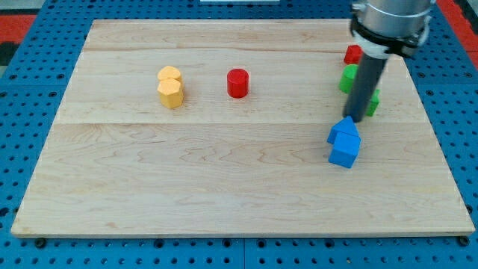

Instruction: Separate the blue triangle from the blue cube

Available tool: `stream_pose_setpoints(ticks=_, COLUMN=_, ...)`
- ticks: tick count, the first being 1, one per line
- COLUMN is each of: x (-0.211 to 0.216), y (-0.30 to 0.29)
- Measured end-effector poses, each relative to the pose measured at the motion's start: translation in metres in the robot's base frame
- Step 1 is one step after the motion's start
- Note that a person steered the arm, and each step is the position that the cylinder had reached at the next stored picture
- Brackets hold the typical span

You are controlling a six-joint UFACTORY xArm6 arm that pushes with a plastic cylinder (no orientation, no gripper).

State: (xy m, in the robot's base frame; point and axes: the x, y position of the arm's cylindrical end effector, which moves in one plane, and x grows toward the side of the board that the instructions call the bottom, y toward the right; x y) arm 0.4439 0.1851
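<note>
At the right of the frame, slightly below centre, two blue blocks sit touching on a pale wooden board (224,187). The blue triangle (343,128) is the upper of the pair, a small wedge with a peaked top. The blue cube (345,150) lies against its lower side, with flat matte faces and crisp edges.

My tip (355,119), the lower end of a straight dark rod, stands just above and to the right of the blue triangle, right at its upper edge; whether it actually touches cannot be told. The rod rises to a round grey and black arm housing at the upper right corner. There are no jaws here to be open or closed, only the plain rod, and it holds nothing.

Behind the rod at the upper right sit a red block (352,54), a green block (348,78) just below it, and a second green block (372,103) partly hidden by the rod; their shapes are unclear.

In the upper middle stands a red cylinder (237,82), smooth and round. In the upper left, two yellow faceted blocks (170,86) rest against each other, one behind the other.

The board shows light grain and faint seams running across. It rests on a blue perforated base (30,97) dotted with regular holes. No writing or labels can be read.
</note>
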Motion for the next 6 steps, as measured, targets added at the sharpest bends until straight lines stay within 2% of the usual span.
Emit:
stream_pose_setpoints(ticks=1, x=0.03, y=0.019)
stream_pose_setpoints(ticks=3, x=0.04, y=-0.061)
stream_pose_setpoints(ticks=4, x=0.034, y=-0.082)
stream_pose_setpoints(ticks=5, x=0.033, y=-0.039)
stream_pose_setpoints(ticks=6, x=0.019, y=-0.055)
